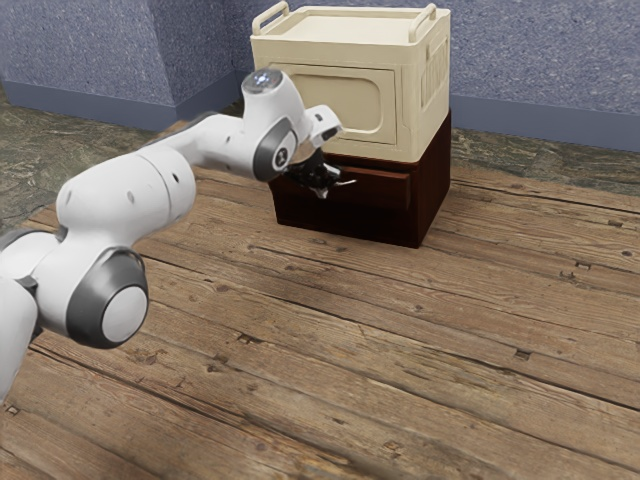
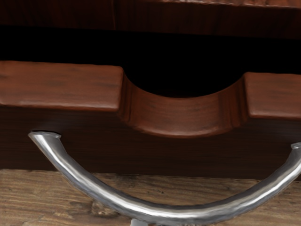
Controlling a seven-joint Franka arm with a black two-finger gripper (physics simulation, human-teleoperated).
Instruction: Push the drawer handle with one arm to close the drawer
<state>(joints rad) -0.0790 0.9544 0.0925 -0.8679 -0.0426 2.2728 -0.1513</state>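
The metal handle (image 2: 181,213) bows out from the part-open drawer (image 2: 56,89), just by the gripper (image 1: 322,181), whose opening and hold I cannot tell, and spans crosswise to the push, which should run straight toward the cabinet (image 1: 434,190)

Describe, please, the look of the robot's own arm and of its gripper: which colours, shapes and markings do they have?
The smooth white arm has thick, rounded, tube-like segments. Dark grey bands ring its joints; the large lower joint has a flat, pale round cap. Near the wrist, a dark disc bears a small light marking. The gripper is black and small beside the arm.
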